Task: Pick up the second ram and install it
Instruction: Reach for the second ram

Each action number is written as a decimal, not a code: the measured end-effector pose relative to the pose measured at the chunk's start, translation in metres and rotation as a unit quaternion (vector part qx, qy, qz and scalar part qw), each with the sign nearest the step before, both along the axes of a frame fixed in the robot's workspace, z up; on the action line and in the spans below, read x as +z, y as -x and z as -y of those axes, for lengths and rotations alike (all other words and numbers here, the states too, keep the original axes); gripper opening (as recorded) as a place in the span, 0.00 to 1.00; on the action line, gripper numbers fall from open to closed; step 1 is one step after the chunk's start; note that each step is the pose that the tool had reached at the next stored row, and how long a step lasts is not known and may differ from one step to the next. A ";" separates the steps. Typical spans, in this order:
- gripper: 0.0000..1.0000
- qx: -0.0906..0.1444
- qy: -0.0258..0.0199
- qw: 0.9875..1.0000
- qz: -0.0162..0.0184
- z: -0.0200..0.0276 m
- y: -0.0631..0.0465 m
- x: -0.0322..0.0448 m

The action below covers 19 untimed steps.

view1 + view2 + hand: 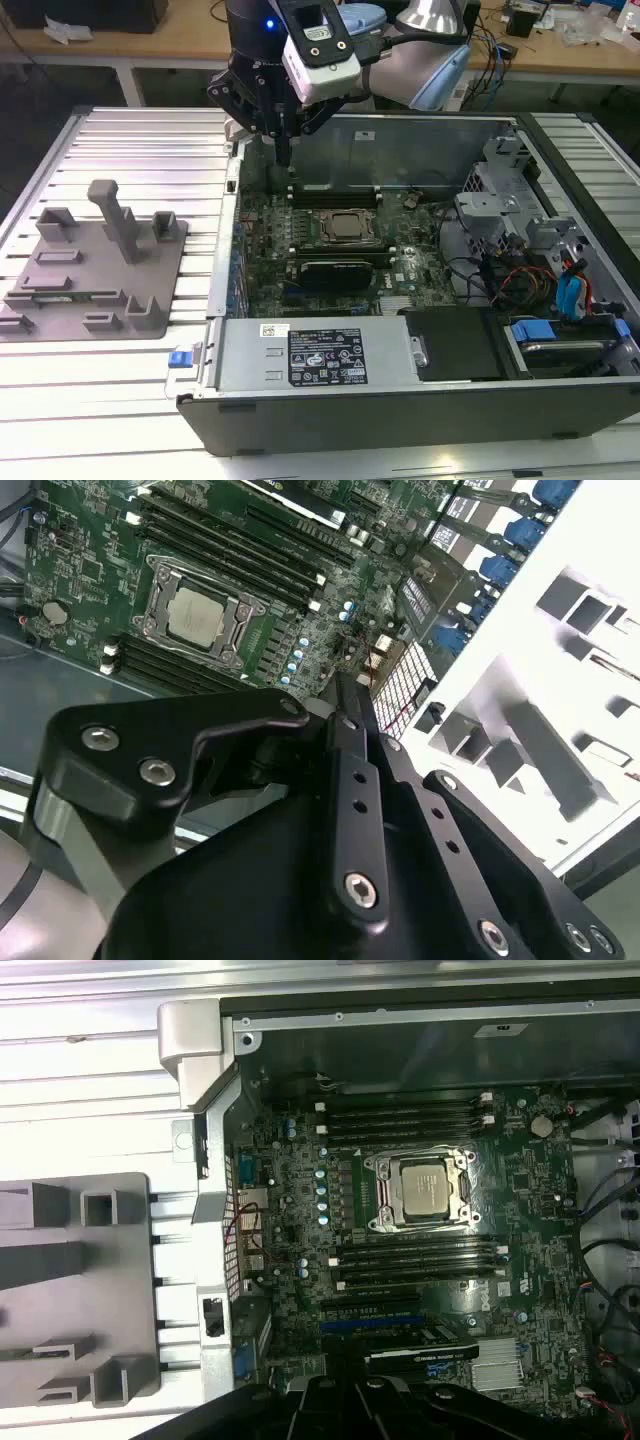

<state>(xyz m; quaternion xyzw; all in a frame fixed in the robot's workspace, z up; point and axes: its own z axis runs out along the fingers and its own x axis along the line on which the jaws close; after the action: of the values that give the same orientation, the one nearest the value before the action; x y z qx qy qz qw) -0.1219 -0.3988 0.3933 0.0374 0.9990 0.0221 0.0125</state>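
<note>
My gripper [285, 158] hangs over the far corner of the open computer case [400, 420] on the exterior view's left, well above the motherboard [265, 235]. Its dark fingers [347, 705] meet in one narrow tip, shut, and I see nothing between them. The silver-topped CPU [345, 227] [425, 1188] [195, 615] sits mid-board, with long black memory slots [400, 1120] on one side and more slots [415, 1258] on the other. The second ram is hidden or out of view.
A grey fixture plate [100, 270] [70, 1290] with upright holders lies on the ribbed table on the exterior view's left of the case. Inside the case are a labelled power supply [310, 350], a drive cage [510, 200] and loose cables [520, 280].
</note>
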 end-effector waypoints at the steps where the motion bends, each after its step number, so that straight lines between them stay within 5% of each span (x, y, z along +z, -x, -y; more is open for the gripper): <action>1: 0.08 0.000 0.000 1.000 0.000 0.0000 0.000 0.0000; 19: 0.08 0.000 0.000 1.000 0.000 0.0000 0.011 0.0000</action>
<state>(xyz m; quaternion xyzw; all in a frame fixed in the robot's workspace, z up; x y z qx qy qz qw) -0.1327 -0.3988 0.3933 0.0374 0.9990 0.0221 0.0125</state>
